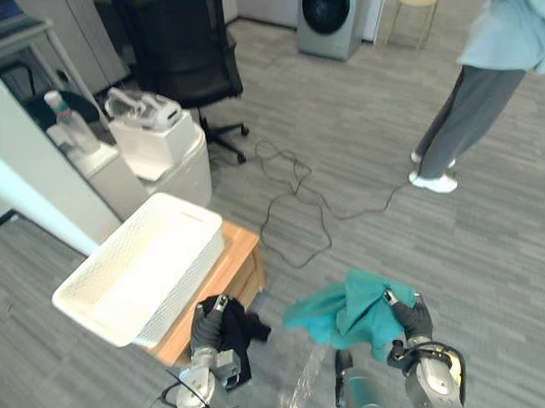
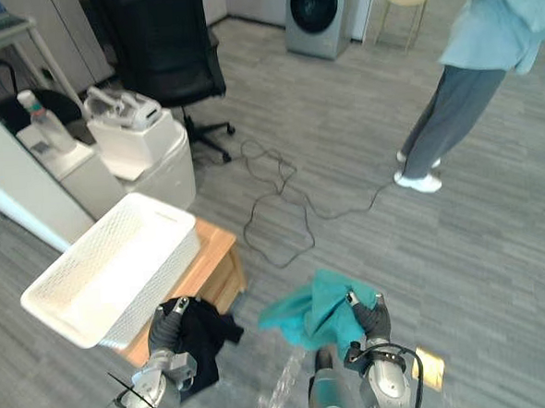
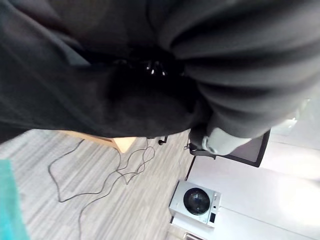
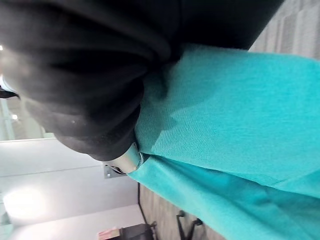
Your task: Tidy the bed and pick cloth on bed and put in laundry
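A black cloth [image 1: 233, 340] hangs from my left hand [image 1: 208, 322], whose fingers are curled round it, just in front of the wooden stand. In the left wrist view the black cloth [image 3: 100, 100] covers the hand. My right hand [image 1: 408, 320] is shut on a teal cloth [image 1: 348, 308] that droops toward the floor; the right wrist view has this teal cloth [image 4: 240, 130] pressed against the dark hand cover. A white laundry basket [image 1: 92, 284] rests tilted on a low wooden stand [image 1: 239, 261] to the left.
A black cable [image 1: 295, 198] snakes over the grey floor ahead. A person [image 1: 486, 71] stands at the far right. A washing machine [image 1: 330, 15] is at the back, a black office chair [image 1: 185, 52] and white bins [image 1: 163, 151] at the left.
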Tool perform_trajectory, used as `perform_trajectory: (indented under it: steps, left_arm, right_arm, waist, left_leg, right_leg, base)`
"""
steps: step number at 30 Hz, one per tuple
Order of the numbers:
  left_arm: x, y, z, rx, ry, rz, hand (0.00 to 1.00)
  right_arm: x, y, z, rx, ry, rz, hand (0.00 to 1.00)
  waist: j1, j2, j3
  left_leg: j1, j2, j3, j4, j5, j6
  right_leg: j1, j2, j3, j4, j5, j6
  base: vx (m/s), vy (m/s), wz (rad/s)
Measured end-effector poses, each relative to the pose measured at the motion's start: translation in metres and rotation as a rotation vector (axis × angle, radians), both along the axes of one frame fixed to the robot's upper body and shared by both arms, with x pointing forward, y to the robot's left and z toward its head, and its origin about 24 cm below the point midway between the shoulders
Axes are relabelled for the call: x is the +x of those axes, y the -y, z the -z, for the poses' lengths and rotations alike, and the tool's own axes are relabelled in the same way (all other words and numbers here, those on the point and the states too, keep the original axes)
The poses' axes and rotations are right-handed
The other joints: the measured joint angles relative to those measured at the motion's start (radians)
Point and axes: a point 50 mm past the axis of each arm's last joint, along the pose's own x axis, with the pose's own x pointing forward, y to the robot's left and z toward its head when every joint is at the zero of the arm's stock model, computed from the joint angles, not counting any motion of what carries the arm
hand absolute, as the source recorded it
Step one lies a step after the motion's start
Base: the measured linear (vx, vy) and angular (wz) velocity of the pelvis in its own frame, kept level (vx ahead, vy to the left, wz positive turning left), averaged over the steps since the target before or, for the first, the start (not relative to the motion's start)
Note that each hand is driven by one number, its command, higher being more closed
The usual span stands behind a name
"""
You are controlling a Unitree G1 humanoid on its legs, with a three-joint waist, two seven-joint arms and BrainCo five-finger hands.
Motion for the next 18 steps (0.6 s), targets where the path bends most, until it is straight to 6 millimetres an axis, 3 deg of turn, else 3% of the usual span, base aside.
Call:
perform_trajectory:
  steps: [1,2,5,6,9,11,12,13,14,16,18]
  left_arm:
    - [0.003,0.005,-0.006,-0.009,0.034,0.033,1.00]
    - [0.000,0.006,-0.007,-0.015,0.035,0.037,1.00]
    - [-0.005,0.011,-0.004,-0.041,0.020,0.050,1.00]
    - [-0.003,0.012,-0.005,-0.045,0.032,0.068,1.00]
    - [-0.002,0.013,-0.005,-0.045,0.035,0.080,1.00]
    - [-0.002,0.014,-0.005,-0.047,0.034,0.088,1.00]
    - [-0.001,0.013,-0.004,-0.042,0.034,0.093,1.00]
    - [-0.001,0.012,-0.005,-0.038,0.036,0.098,1.00]
    - [0.000,0.012,-0.005,-0.035,0.038,0.101,1.00]
    - [0.001,0.009,-0.006,-0.014,0.042,0.116,1.00]
    - [0.001,0.007,-0.005,-0.003,0.034,0.127,1.00]
  right_arm:
    - [0.003,0.001,-0.013,-0.011,0.054,-0.003,1.00]
    - [0.005,0.002,-0.019,-0.017,0.084,0.008,1.00]
    - [0.009,0.007,-0.027,-0.038,0.128,0.030,1.00]
    - [0.014,0.012,-0.029,-0.058,0.144,0.037,1.00]
    - [0.019,0.029,-0.019,-0.096,0.097,0.074,1.00]
    - [0.017,0.036,-0.014,-0.104,0.069,0.100,1.00]
    - [0.016,0.040,-0.013,-0.106,0.057,0.113,1.00]
    - [0.015,0.039,-0.012,-0.100,0.054,0.118,1.00]
    - [0.015,0.039,-0.011,-0.094,0.054,0.123,1.00]
    - [0.013,0.034,-0.008,-0.061,0.047,0.130,1.00]
    - [0.010,0.032,-0.005,-0.048,0.034,0.137,1.00]
  waist:
    - [0.003,0.000,0.027]
    - [0.006,-0.004,0.038]
    - [0.011,-0.005,0.039]
    - [0.018,0.010,0.031]
    - [0.019,0.021,0.024]
    - [0.023,0.022,0.023]
    - [0.027,0.016,0.024]
    - [0.026,-0.002,0.022]
    - [0.027,-0.011,0.019]
    - [0.028,-0.058,-0.006]
    - [0.026,-0.067,-0.009]
  left_leg:
    - [-0.106,0.068,0.011,0.228,0.053,0.014]
    - [-0.137,0.113,0.090,0.322,0.052,0.013]
    - [-0.167,0.113,0.240,0.290,0.047,0.018]
    - [-0.197,0.064,0.294,0.165,0.046,0.018]
    - [-0.198,-0.021,0.403,-0.147,0.065,0.022]
    - [-0.188,-0.042,0.427,-0.241,0.144,0.056]
    - [-0.171,-0.065,0.429,-0.262,0.187,0.088]
    - [-0.163,-0.090,0.425,-0.274,0.183,0.100]
    - [-0.162,-0.100,0.421,-0.276,0.179,0.106]
    - [-0.159,-0.166,0.379,-0.325,0.174,0.110]
    - [-0.127,-0.214,0.342,-0.392,0.173,0.113]
  right_leg:
    - [0.065,0.003,-0.041,-0.020,-0.016,-0.012]
    - [0.144,0.002,-0.072,-0.064,-0.020,-0.027]
    - [0.267,-0.004,-0.125,-0.176,-0.021,-0.027]
    - [0.298,-0.007,-0.165,-0.222,-0.015,-0.024]
    - [0.351,-0.007,-0.252,-0.271,-0.006,-0.017]
    - [0.368,-0.008,-0.286,-0.272,-0.012,-0.005]
    - [0.392,-0.025,-0.303,-0.273,-0.018,0.016]
    - [0.415,-0.040,-0.318,-0.282,-0.015,0.032]
    - [0.424,-0.047,-0.326,-0.287,-0.014,0.037]
    - [0.437,-0.091,-0.357,-0.271,-0.023,0.066]
    - [0.406,-0.142,-0.360,-0.125,-0.031,0.078]
  base:
    - [0.23,-0.316,0.58]
    - [0.28,-0.382,0.69]
    - [0.27,-0.263,0.61]
    - [0.28,-0.122,0.61]
    - [0.31,-0.024,0.87]
    - [0.24,0.046,0.65]
    - [0.28,0.088,0.66]
    - [0.28,0.098,0.64]
    - [0.24,0.124,0.65]
    - [0.25,0.161,0.70]
    - [0.22,0.198,0.84]
